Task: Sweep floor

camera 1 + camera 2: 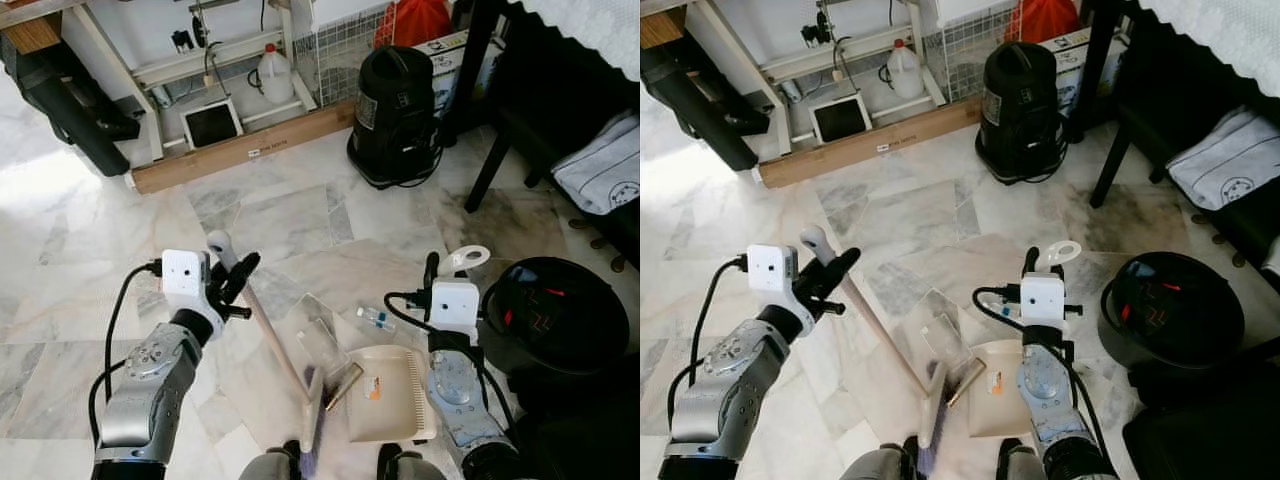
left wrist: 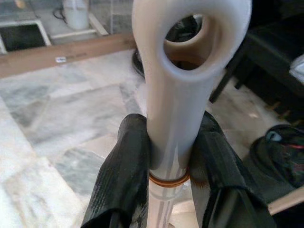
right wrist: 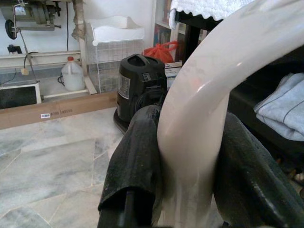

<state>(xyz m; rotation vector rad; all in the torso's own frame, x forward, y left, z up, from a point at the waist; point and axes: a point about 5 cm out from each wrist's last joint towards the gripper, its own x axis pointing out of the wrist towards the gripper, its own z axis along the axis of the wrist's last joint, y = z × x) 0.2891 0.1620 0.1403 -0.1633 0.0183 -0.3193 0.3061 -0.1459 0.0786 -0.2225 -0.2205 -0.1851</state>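
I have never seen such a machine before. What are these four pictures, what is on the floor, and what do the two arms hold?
This is a humanoid robot with two silver arms. The two wide pictures come from cameras on its head, looking down at a marble floor. The two close pictures come from cameras on its wrists.

The left gripper is shut on a broom near the top of its handle. The right gripper is shut on the looped handle of a cream dustpan, which lies on the floor beside the broom's head. Near them lie a small bottle and a clear wrapper. Farther away stand a black vacuum cleaner and a white jug.
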